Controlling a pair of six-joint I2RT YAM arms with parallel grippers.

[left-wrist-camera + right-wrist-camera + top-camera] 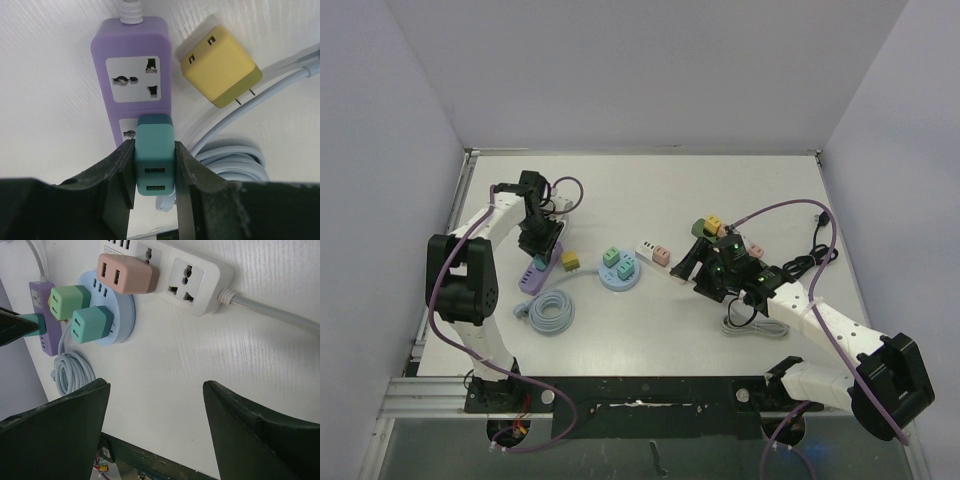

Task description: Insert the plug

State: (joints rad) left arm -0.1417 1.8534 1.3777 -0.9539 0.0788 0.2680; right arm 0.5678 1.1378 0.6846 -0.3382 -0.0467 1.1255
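Note:
My left gripper [154, 148] is shut on a teal plug [155, 150] with two USB ports facing the camera. The plug's front end sits against the nearer socket of the purple power strip [132, 65]; its prongs are hidden. The farther socket on that strip is bare. From above, the left gripper [538, 245] stands over the purple power strip [531, 276] at the table's left. My right gripper [156, 387] hangs open above bare table with nothing between its fingers, and from above that gripper [688, 265] is near the white power strip [653, 254].
A yellow plug [220, 70] lies loose right of the purple strip. A coiled pale cable [552, 312] lies in front of it. A round blue hub [122, 320] carries two green plugs. The white strip [200, 272] holds a pink plug [125, 272]. More plugs [713, 224] and cables lie at the right.

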